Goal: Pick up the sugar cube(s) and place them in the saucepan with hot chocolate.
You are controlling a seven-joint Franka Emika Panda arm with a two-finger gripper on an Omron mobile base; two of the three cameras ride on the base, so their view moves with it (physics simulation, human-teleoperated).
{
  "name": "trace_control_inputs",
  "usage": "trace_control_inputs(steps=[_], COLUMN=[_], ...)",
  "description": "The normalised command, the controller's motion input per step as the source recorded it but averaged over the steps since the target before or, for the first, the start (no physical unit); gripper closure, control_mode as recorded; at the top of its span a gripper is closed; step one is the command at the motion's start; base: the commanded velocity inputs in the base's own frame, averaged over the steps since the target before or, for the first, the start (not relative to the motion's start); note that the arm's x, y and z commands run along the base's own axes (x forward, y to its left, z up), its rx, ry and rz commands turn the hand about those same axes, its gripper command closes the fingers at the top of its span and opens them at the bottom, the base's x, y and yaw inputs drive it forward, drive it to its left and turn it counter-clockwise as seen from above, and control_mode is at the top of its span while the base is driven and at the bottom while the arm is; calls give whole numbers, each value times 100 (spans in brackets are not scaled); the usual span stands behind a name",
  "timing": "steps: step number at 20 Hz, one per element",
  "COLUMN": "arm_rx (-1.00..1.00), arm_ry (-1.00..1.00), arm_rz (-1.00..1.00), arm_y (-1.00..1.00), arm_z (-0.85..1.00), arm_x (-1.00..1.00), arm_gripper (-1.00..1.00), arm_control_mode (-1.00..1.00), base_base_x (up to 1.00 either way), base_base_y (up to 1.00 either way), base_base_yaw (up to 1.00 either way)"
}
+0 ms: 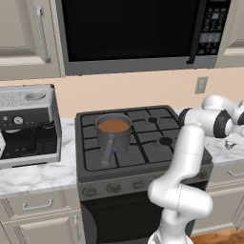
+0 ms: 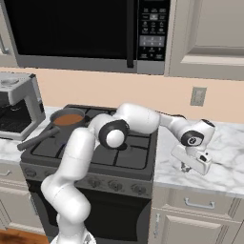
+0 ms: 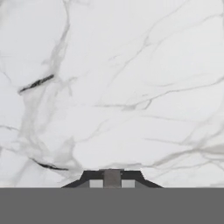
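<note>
Well apart: saucepan point(image 2: 68, 119) on stove, fingers point(image 2: 187, 167) together low over marble counter point(image 2: 224, 167) to its right.

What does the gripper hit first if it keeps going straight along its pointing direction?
The marble counter right of the stove. The gripper points down at it, jaws shut, with bare marble ahead. It already looks very close, though the exact gap is unclear.

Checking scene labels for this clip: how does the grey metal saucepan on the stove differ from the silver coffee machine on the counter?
The small round grey metal saucepan sits on the black stove's left front burner; the boxy silver coffee machine stands on the white marble counter to its left. The saucepan is low, open-topped and holds orange-brown liquid; the machine is taller and wider. The saucepan has one long handle toward the front. Both are metallic and upright.
</note>
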Motion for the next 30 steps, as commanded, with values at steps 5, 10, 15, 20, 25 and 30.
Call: trace_control_inputs(steps=[5,10,15,20,25,30], arm_rx=[-19,-18,-17,-6,0,0], arm_ry=[-16,-16,-23,-19,-8,-1], arm_rz=[0,0,5,6,7,9], arm_y=[33,40,61,60,48,61], arm_z=[34,47,56,64,64,58], arm_x=[-26,-33,-23,-1,0,-5], arm_gripper=[100,100,100,100,100,100], arm_control_mode=[-100,-100,-100,-100,-100,-100], base_base_x=[0,0,0,0,0,0], base_base_y=[0,0,0,0,0,0], base_base_yaw=[0,0,0,0,0,0])
